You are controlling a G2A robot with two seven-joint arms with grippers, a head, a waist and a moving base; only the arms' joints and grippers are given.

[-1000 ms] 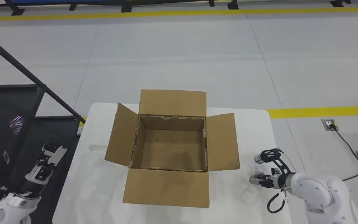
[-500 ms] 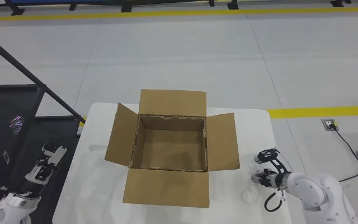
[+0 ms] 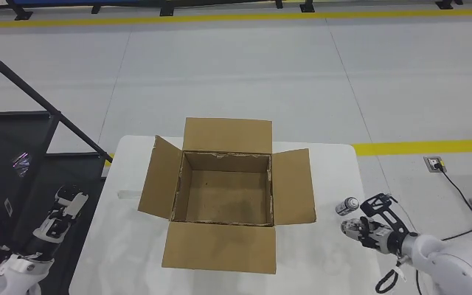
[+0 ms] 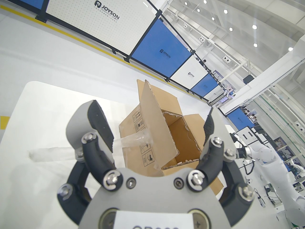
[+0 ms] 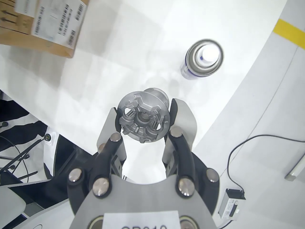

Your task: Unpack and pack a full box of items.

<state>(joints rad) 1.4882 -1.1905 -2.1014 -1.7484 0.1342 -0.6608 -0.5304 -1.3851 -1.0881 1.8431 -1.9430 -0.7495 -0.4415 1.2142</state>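
An open cardboard box (image 3: 225, 221) stands mid-table with its four flaps spread and its inside bare (image 4: 181, 129). My right gripper (image 3: 361, 227) hangs over the table's right edge, shut on a round metal hub (image 5: 143, 117) with toothed holes. A silver spray can (image 3: 346, 206) stands upright on the table just beyond it (image 5: 204, 59). My left gripper (image 4: 155, 125) is open and holds nothing; it sits off the table's left side (image 3: 65, 199), facing the box.
A strip of clear tape runs from the box's side onto the table left of it. The box corner with barcode labels (image 5: 57, 22) is near the right gripper. A cable and small adapter (image 5: 232, 206) lie on the floor at the right.
My right gripper has closed on the metal hub and risen a little; the spray can now stands apart from it. The left arm has kept still.
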